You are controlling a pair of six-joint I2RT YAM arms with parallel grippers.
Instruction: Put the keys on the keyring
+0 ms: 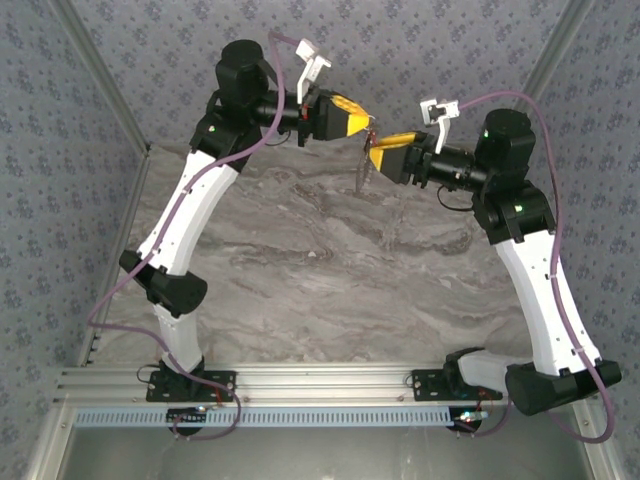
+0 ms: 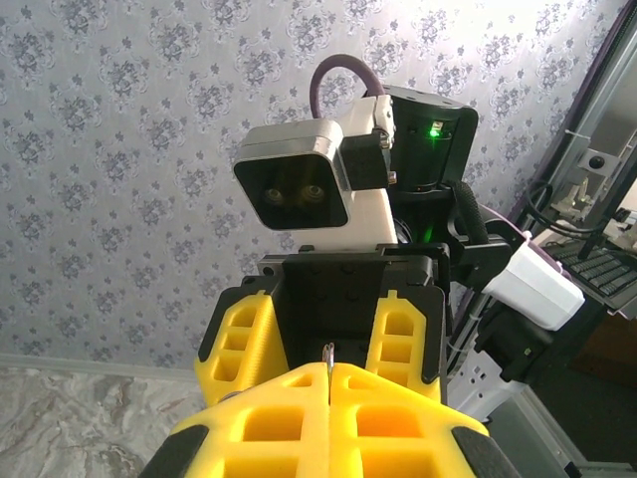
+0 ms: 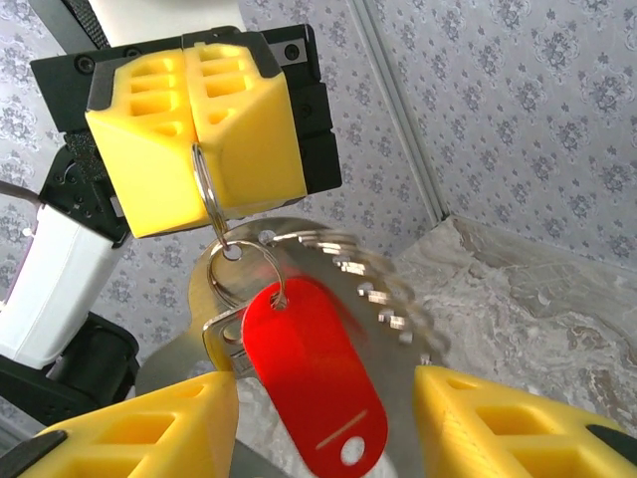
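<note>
Top: left gripper point(image 1: 352, 118) and right gripper point(image 1: 380, 152) sit nose to nose, high over the marble table point(image 1: 300, 260), at its 12 o'clock end. Wall point(image 1: 400, 40) is close behind; open room toward 6.

Left wrist: left fingers point(image 2: 388, 403) together, pinching the keyring point(image 2: 327, 358) edge-on. Right arm's camera point(image 2: 294, 189) close at 12.

Right wrist: keys point(image 3: 338, 261) and red tag point(image 3: 314, 373) hang at 6 off the keyring, threaded by the look of it. Right fingers point(image 3: 149, 428) apart, touching neither. Keys are blurred, likely swinging. I'd close the right gripper on the tag, left clamp firm.
</note>
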